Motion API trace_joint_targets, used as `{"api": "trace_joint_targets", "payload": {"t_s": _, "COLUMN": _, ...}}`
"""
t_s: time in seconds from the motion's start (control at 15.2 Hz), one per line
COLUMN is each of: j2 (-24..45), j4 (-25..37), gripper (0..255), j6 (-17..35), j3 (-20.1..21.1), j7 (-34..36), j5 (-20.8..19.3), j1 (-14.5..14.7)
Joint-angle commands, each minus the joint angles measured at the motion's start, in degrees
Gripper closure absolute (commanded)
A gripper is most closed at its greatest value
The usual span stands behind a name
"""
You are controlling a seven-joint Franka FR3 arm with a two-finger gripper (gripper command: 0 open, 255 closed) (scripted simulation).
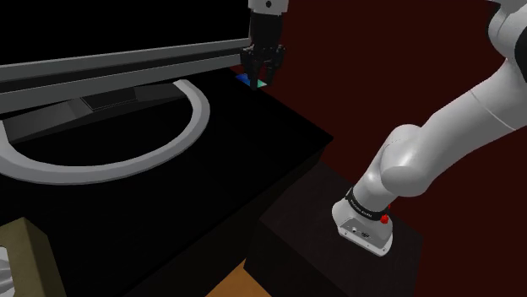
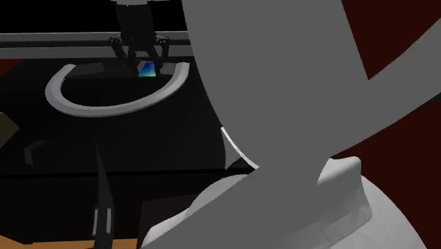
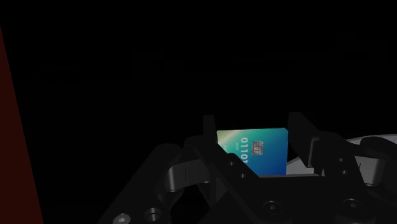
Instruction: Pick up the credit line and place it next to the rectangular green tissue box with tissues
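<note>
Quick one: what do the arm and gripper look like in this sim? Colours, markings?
Arm: glossy white rounded links, with a dark band carrying small white lettering and a red dot on the white housing beside it. Gripper: all black, two fingers, with screw heads on its body in the wrist view.

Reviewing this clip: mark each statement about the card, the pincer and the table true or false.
1. The card is blue-green with a chip on its face. True.
2. The pincer hangs over the tissue box. False: it is at the card, near the table's far corner beside the curved grey monitor stand. The box sits at the shoulder view's lower left.
3. The table has a white top. False: it is black.
4. The card sits between the pincer's fingers. True: they clasp its side edges.
</note>
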Motion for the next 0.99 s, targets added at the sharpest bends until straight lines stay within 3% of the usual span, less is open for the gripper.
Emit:
{"api": "trace_joint_targets", "payload": {"t_s": 0.0, "j2": 1.07, "j4": 0.8, "gripper": 255, "j6": 0.59, "j3": 1.88, "j7": 2.87, "j5": 0.74, "j1": 1.07}}
{"api": "trace_joint_targets", "payload": {"t_s": 0.46, "j2": 7.32, "j4": 7.19, "gripper": 255, "j6": 1.57, "j3": 8.21, "j7": 12.84, "j5": 1.87, "j1": 4.71}}
{"api": "trace_joint_targets", "payload": {"t_s": 0.92, "j2": 16.6, "j4": 17.04, "gripper": 255, "j6": 1.86, "j3": 14.06, "j7": 23.31, "j5": 0.25, "j1": 8.73}}
